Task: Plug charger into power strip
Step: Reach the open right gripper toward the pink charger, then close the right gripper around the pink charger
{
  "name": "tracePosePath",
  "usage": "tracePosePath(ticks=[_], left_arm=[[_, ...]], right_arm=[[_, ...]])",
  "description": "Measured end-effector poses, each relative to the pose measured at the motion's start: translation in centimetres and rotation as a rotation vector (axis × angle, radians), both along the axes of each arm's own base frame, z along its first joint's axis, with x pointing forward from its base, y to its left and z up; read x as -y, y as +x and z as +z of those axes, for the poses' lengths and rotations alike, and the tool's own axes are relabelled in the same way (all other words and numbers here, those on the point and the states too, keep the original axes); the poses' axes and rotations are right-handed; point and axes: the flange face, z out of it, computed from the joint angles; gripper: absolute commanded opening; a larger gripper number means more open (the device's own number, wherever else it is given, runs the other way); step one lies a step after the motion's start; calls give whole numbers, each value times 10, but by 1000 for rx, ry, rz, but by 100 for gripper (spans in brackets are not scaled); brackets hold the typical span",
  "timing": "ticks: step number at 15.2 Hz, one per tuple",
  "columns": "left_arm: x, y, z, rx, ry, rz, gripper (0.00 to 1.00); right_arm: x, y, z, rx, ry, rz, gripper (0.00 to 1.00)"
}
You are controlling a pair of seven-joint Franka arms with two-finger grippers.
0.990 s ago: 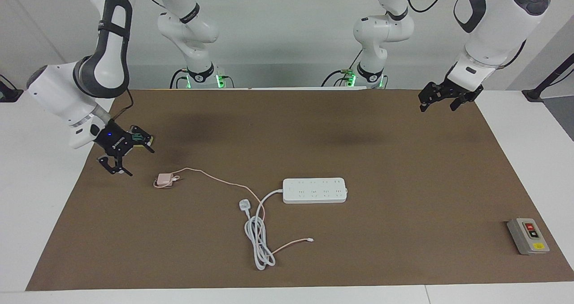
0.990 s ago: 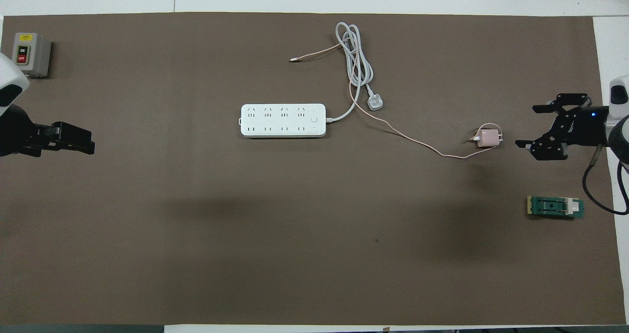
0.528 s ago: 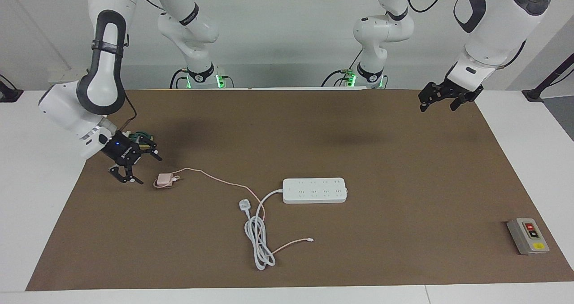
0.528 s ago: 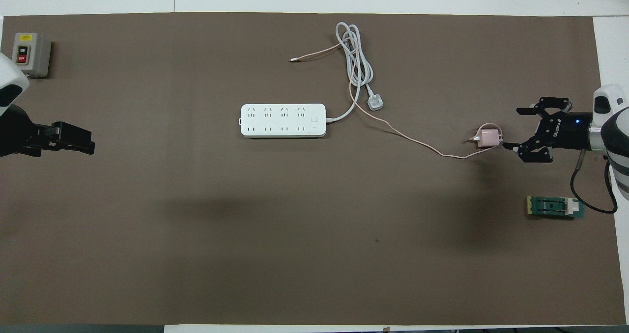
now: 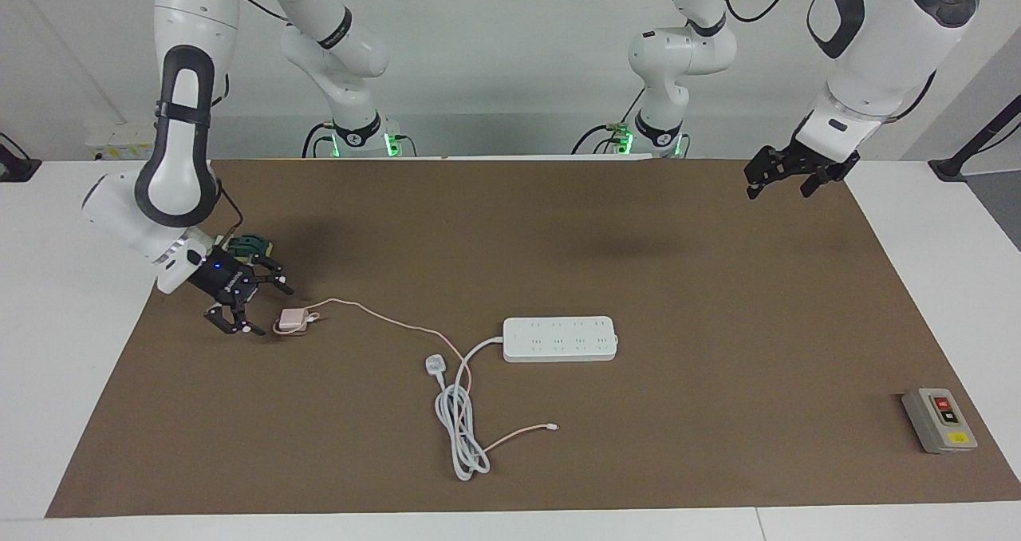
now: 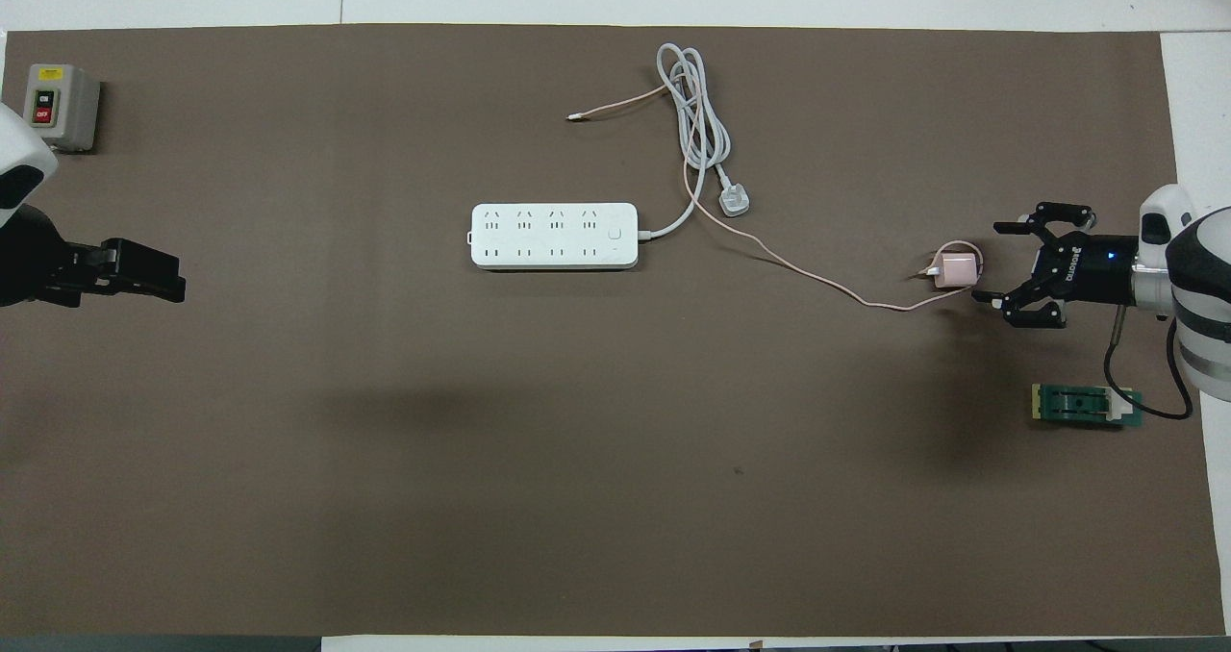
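The charger [image 5: 293, 318] [image 6: 958, 269], a small pale pink cube, lies on the brown mat toward the right arm's end of the table. Its thin pink cable trails to a white connector [image 5: 553, 427] [image 6: 574, 115]. My right gripper [image 5: 270, 311] [image 6: 991, 261] is open and low beside the charger, its fingers pointing at the cube and not touching it. The white power strip [image 5: 560, 338] [image 6: 554, 236] lies flat mid-table, sockets up. My left gripper [image 5: 778, 192] [image 6: 144, 277] hangs open and holds nothing, above the mat's edge at the left arm's end, where that arm waits.
The strip's thick white cord is coiled, with its three-pin plug [image 5: 435, 363] [image 6: 736, 202] between charger and strip. A green fixture [image 5: 251, 244] [image 6: 1087, 406] sits nearer the robots than the charger. A grey button box [image 5: 939, 420] [image 6: 62, 106] stands at the left arm's end.
My right gripper has come down and moved in toward the charger, staying open. The left arm, charger and power strip have not moved.
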Motion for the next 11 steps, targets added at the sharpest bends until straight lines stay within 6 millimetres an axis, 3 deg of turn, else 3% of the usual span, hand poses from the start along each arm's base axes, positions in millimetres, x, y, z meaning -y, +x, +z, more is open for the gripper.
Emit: tracePosePath(ticks=[4, 11], left_arm=[[0, 0, 0, 0, 0, 0, 100], [0, 0, 0, 0, 0, 0, 100]], right_arm=[[-3, -1, -17, 44, 11, 63, 100], [-8, -7, -23, 80, 61, 165, 100]])
